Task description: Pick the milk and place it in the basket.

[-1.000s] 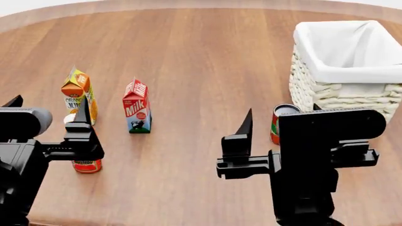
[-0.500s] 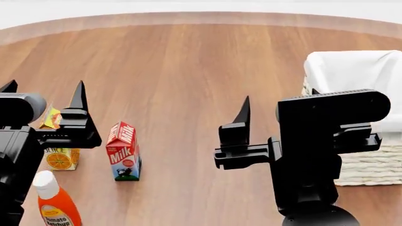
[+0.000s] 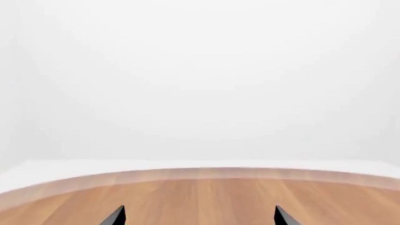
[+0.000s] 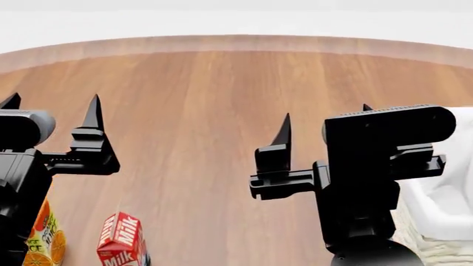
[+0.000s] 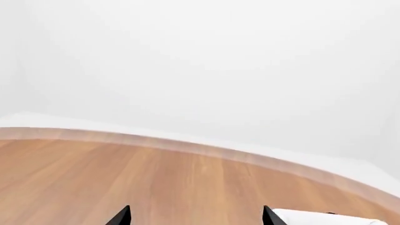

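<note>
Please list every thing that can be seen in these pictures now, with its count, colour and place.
Red-topped gable milk carton: one, red with white lettering, near edge, left of centre.
Yellow-orange juice carton: one, yellow-orange, bottom left, partly behind the left arm.
Cream woven wicker basket with white liner: one, cream and white, right edge, partly behind the right arm.
Round wooden table: one, brown, under everything.
Left gripper: one, black, open, raised at left.
Right gripper: one, black, open, raised at right.

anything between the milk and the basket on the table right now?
In the head view, only bare wood tabletop shows between the milk and the basket, but the right gripper and its arm hide part of that stretch.
</note>
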Robot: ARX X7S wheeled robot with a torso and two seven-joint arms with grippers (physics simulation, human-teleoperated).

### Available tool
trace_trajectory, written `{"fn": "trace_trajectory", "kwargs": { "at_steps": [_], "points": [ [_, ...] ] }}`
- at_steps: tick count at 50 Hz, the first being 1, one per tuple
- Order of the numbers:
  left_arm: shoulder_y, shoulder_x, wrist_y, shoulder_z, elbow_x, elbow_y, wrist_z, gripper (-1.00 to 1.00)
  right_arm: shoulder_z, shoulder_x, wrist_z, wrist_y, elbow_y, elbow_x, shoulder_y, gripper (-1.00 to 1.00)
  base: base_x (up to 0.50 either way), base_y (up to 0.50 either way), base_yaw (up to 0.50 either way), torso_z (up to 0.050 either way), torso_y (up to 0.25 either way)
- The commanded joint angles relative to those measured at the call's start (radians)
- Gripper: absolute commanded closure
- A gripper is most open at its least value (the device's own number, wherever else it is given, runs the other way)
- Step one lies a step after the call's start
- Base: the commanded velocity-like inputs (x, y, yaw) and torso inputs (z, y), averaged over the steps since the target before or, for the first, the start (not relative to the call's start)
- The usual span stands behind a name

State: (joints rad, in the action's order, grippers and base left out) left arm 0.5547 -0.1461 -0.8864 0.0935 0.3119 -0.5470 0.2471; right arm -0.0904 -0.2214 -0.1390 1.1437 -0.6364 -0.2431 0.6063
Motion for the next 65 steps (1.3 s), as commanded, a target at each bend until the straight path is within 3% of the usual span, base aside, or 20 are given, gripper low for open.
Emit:
{"fn": "trace_trajectory", "kwargs": {
  "at_steps": [1, 28, 52, 59, 61, 63, 64, 65],
  "points": [
    [0.0, -0.008, 0.007, 0.004, 0.008, 0.004, 0.005, -1.0, -0.001, -0.001, 0.001, -0.013, 0.009, -0.007, -0.003, -1.0, 0.5, 0.0, 0.0, 0.0, 0.0],
    [0.004, -0.023, 0.023, 0.019, 0.018, 0.013, 0.018, -1.0, -0.005, -0.004, -0.01, -0.016, 0.036, -0.017, 0.009, -1.0, 0.5, 0.0, 0.0, 0.0, 0.001],
    [0.007, -0.034, 0.029, 0.024, 0.033, 0.013, 0.031, -1.0, -0.036, -0.013, -0.042, -0.009, 0.047, -0.002, 0.02, -1.0, 0.0, 0.09, 0.0, 0.0, 0.0],
    [0.007, -0.04, 0.03, 0.021, 0.038, 0.013, 0.034, -1.0, -0.077, -0.012, -0.022, 0.039, 0.135, -0.016, 0.049, -1.0, 0.0, 0.0, 0.0, 0.0, 0.0],
    [0.015, -0.04, 0.025, 0.018, 0.041, 0.014, 0.036, -1.0, -0.082, -0.061, 0.18, 0.072, 0.188, -0.152, 0.064, -1.0, 0.0, 0.0, 0.0, 0.0, 0.0],
    [0.015, -0.041, 0.025, 0.019, 0.042, 0.014, 0.037, -1.0, -0.076, -0.063, 0.198, 0.094, 0.195, -0.172, 0.068, -1.0, 0.0, 0.0, 0.0, 0.0, 0.0],
    [0.022, -0.042, 0.023, 0.04, 0.035, 0.01, 0.038, -1.0, -0.226, -0.17, 0.348, 0.093, 0.251, -0.295, 0.089, -1.0, 0.0, 0.0, 0.0, 0.0, 0.0],
    [0.022, -0.042, 0.024, 0.04, 0.035, 0.011, 0.038, -1.0, -0.307, -0.172, 0.498, 0.085, 0.259, -0.293, 0.09, -1.0, 0.0, 0.0, 0.0, 0.0, 0.0]
  ]
}}
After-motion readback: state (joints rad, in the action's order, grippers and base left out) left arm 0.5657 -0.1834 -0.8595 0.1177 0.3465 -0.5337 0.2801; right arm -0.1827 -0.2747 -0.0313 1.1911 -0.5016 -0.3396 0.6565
